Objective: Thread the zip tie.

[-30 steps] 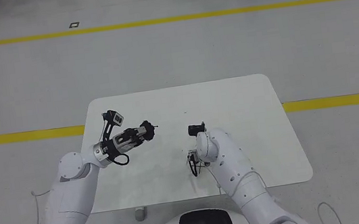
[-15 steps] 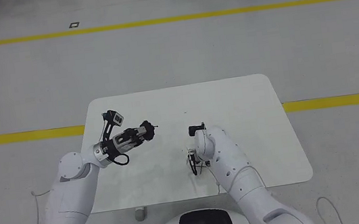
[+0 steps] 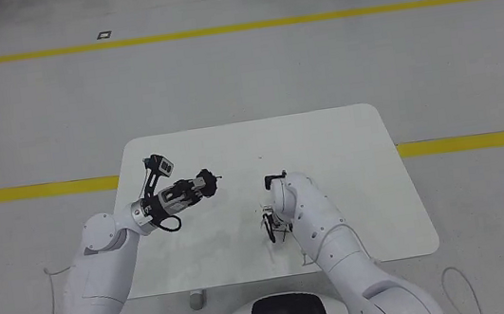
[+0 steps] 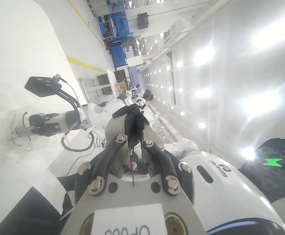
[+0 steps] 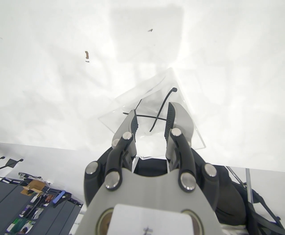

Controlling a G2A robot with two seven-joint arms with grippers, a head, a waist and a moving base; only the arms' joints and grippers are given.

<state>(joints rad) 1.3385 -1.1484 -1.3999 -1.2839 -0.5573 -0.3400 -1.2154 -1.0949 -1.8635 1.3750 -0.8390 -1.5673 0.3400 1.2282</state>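
Right arm has shifted slightly; right gripper (image 5: 152, 113) open over clear box (image 5: 118, 112). Left gripper (image 4: 133, 115) closed on zip tie (image 4: 133, 178).

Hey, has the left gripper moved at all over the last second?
No. The left gripper, shut on the zip tie, stays at the same spot above the table, just as far from its left edge.

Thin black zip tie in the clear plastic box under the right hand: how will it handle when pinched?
Probably floppy: the thin black zip tie curves along its length. Likely light and prone to slide, lying loose on the smooth clear plastic box. It crosses a second black zip tie, so the open right hand might drag both.
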